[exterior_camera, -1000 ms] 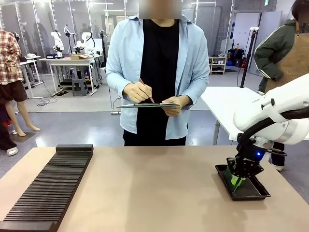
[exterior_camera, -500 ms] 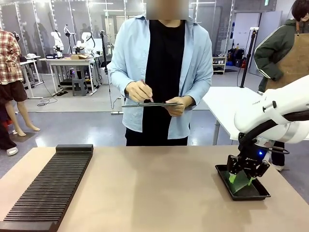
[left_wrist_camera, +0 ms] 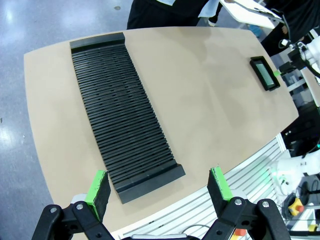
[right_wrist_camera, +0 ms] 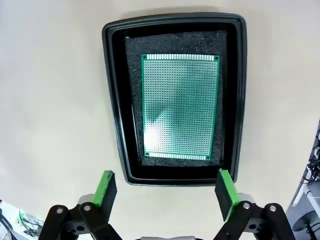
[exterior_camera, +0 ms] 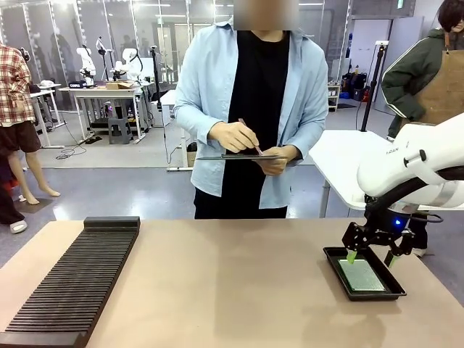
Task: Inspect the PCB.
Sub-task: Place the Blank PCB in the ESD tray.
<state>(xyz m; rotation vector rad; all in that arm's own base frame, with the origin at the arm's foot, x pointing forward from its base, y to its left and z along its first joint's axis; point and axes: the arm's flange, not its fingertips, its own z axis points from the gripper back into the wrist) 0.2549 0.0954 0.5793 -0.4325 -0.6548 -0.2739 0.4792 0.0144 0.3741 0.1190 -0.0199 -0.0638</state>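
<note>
1. Since a second ago my right gripper (exterior_camera: 372,253) has lifted off the PCB (right_wrist_camera: 180,105), now lying flat in the black tray (right_wrist_camera: 114,100).
2. Right jaws spread, empty; left gripper (left_wrist_camera: 159,189) likewise, high above the table (left_wrist_camera: 215,95).
3. The person (exterior_camera: 254,109) writes on a clipboard (exterior_camera: 239,156); inspection seems nearly done.

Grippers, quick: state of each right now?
Left gripper: open, fingers spread, holding nothing, above the table.
Right gripper: open, empty, above the PCB, which lies flat in the black tray.

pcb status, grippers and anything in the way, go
Right gripper open, above tray. Left gripper open, empty. PCB flat in tray, untouched. Nothing on it.
</note>
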